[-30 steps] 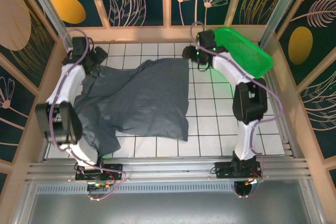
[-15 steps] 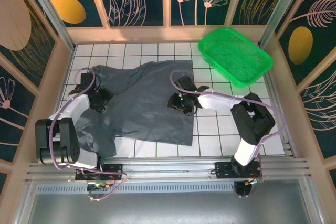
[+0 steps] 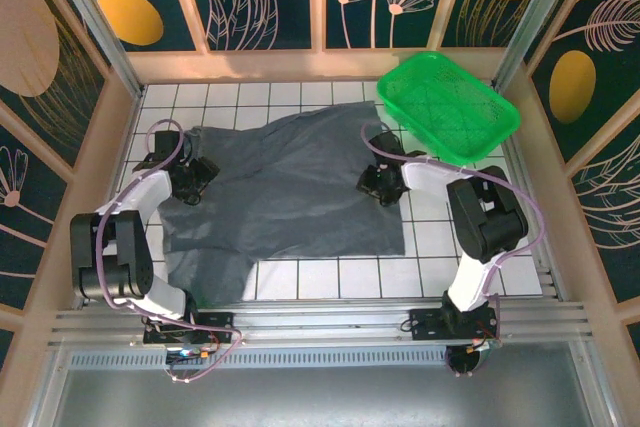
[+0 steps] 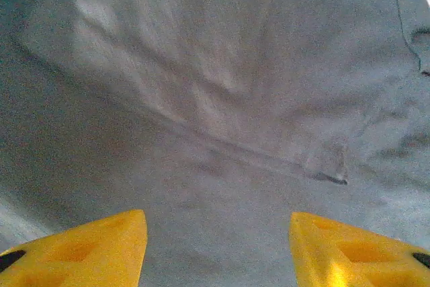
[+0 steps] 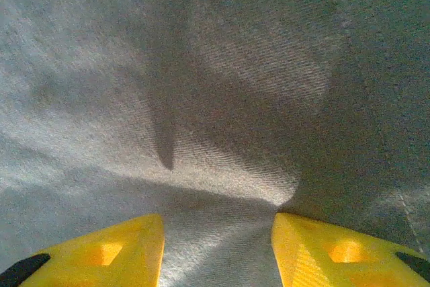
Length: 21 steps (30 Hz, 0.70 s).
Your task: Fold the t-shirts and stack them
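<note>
T-shirt [image 3: 290, 187] looks soft, limp; pinch its edges. Left hand [image 3: 192, 180], 9 o'clock: fingers apart. Right hand [image 3: 379, 183], 3 o'clock: not clamped.

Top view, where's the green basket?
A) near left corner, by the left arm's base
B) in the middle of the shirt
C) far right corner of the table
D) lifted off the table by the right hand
C: the green basket rests at the far right corner of the tiled table, just past the far right corner of the spread t-shirt.
</note>
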Each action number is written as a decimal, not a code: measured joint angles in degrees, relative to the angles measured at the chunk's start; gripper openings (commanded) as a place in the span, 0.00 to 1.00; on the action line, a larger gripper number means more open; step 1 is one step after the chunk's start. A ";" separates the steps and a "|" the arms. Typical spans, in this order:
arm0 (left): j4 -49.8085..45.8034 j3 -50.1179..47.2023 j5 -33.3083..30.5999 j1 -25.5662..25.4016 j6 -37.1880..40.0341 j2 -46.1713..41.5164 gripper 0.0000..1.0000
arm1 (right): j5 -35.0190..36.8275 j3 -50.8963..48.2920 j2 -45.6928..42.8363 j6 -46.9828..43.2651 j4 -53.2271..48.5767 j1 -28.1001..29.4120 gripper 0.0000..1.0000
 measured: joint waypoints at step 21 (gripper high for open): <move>0.85 7.26 -7.48 0.00 3.93 13.79 0.42 | 1.40 4.92 3.06 -2.51 -4.90 0.22 0.49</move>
